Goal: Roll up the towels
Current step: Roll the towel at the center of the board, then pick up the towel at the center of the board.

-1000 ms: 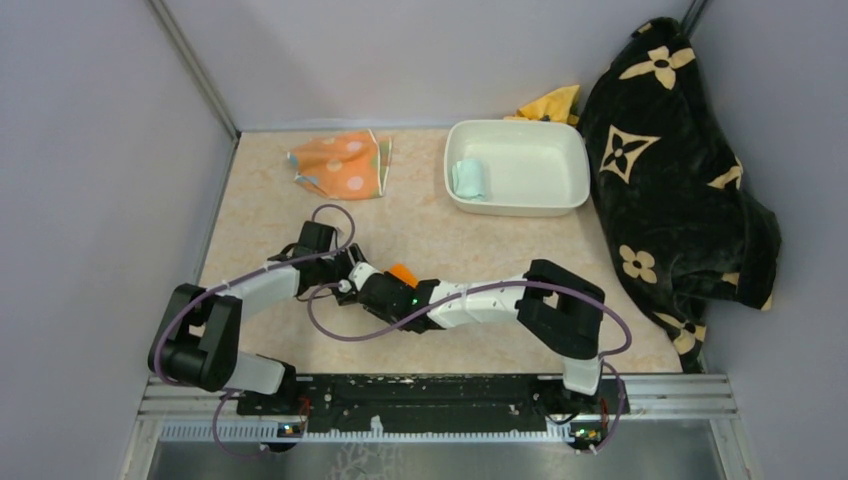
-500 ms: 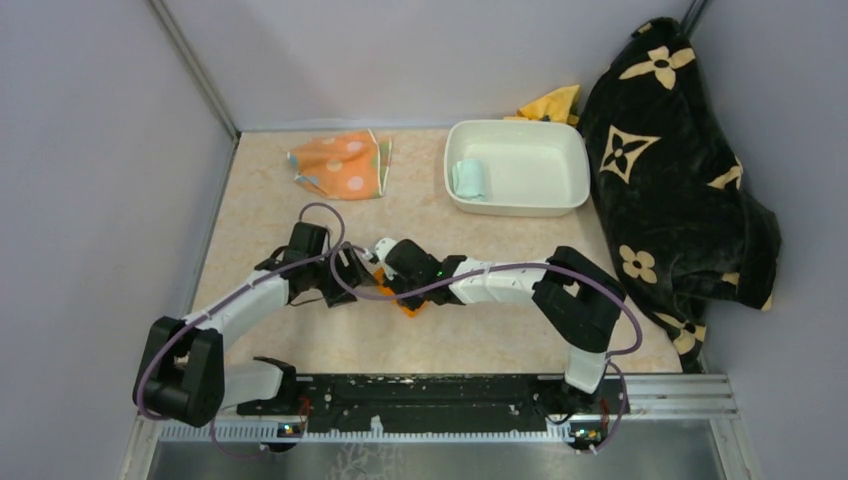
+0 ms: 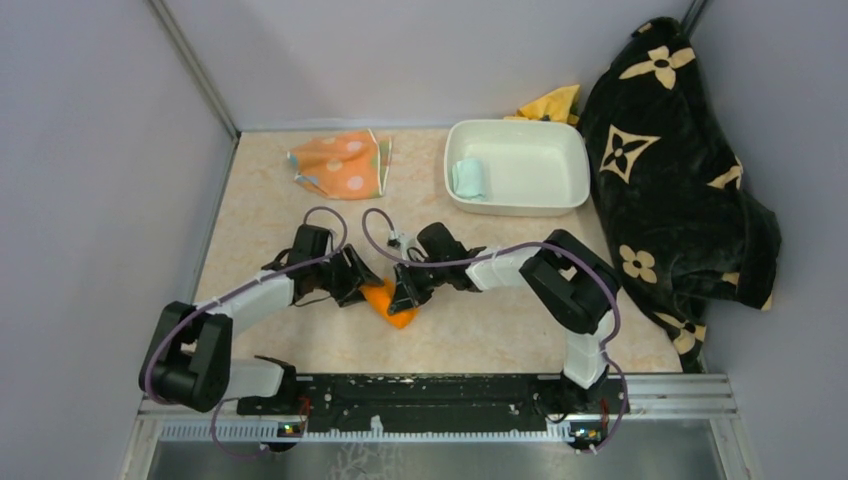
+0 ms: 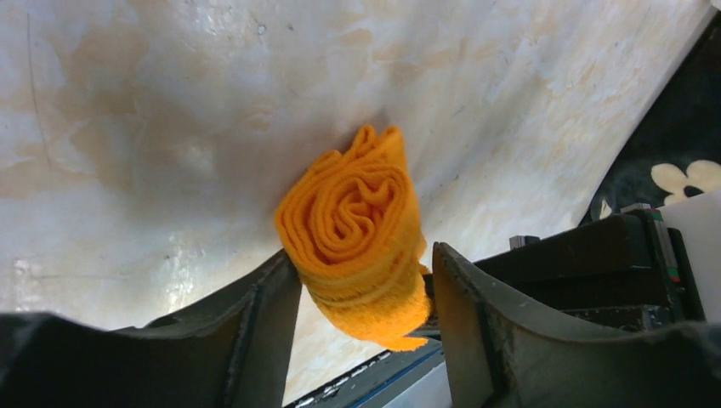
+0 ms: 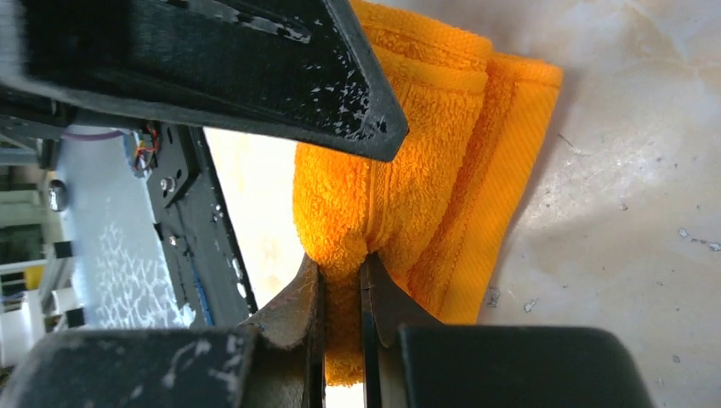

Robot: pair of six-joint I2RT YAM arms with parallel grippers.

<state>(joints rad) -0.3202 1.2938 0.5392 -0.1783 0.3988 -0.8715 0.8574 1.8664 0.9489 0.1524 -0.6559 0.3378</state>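
The bright orange towel (image 3: 389, 303) lies as a tight roll on the table between my two grippers. In the left wrist view the roll's spiral end (image 4: 355, 223) sits between the spread jaws of my left gripper (image 4: 364, 255); one finger touches it and a thin gap shows at the other. My right gripper (image 5: 340, 280) is shut on a fold of the orange towel (image 5: 442, 170). In the top view my left gripper (image 3: 355, 283) is left of the roll and my right gripper (image 3: 406, 292) is right of it. The mint towel (image 3: 468, 178) lies rolled in the white tub (image 3: 560, 165). The striped polka-dot towel (image 3: 342, 165) lies crumpled at the back left.
The big black flowered blanket (image 3: 670, 170) is heaped along the right side. A yellow cloth (image 3: 553, 103) sticks out behind the tub. Grey walls close the left, back and right. The black base rail (image 3: 430, 395) runs along the near edge.
Both grippers have shifted; the right wrist has swung to the right and further back. The orange roll, mostly hidden before, now shows on the table between the two grippers.
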